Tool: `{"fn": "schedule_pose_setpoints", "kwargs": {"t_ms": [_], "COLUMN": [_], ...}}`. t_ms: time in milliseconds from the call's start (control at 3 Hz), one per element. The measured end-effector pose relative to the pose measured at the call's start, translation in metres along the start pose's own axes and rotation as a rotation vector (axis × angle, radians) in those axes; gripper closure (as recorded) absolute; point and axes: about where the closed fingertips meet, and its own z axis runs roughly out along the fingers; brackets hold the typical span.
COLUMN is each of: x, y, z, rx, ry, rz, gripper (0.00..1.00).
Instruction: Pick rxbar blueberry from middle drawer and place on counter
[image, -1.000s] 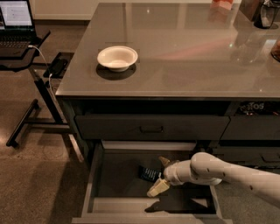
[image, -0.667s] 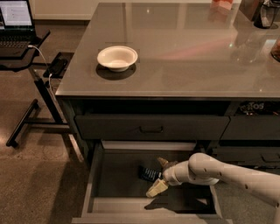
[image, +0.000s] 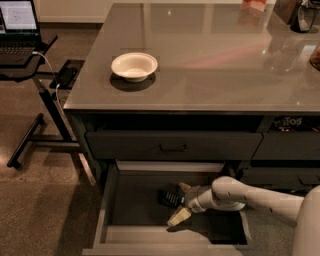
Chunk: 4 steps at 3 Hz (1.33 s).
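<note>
The rxbar blueberry is a small dark bar lying flat on the floor of the open middle drawer, near its centre. My gripper reaches into the drawer from the right, low over the drawer floor. It is open, with one pale finger behind the bar's right end and the other fingertip in front of it. The bar's right end lies between the fingers. The counter is the wide glossy grey top above the drawers.
A white bowl sits on the counter's left part. A shut upper drawer with a black handle hangs just above the open drawer. A laptop on a black stand is at the far left. Several items stand at the counter's far right.
My arm has crept slightly left, bringing the open fingers a little further around the bar's right end. The bar has not moved.
</note>
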Motion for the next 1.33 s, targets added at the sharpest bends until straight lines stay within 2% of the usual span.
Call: {"fn": "schedule_pose_setpoints", "kwargs": {"t_ms": [333, 1333], "x": [0.0000, 0.0000], "y": [0.0000, 0.0001], "z": [0.0000, 0.0001], "rx": [0.000, 0.000], "ry": [0.000, 0.000], "rz": [0.000, 0.000], "gripper": [0.19, 0.89]}}
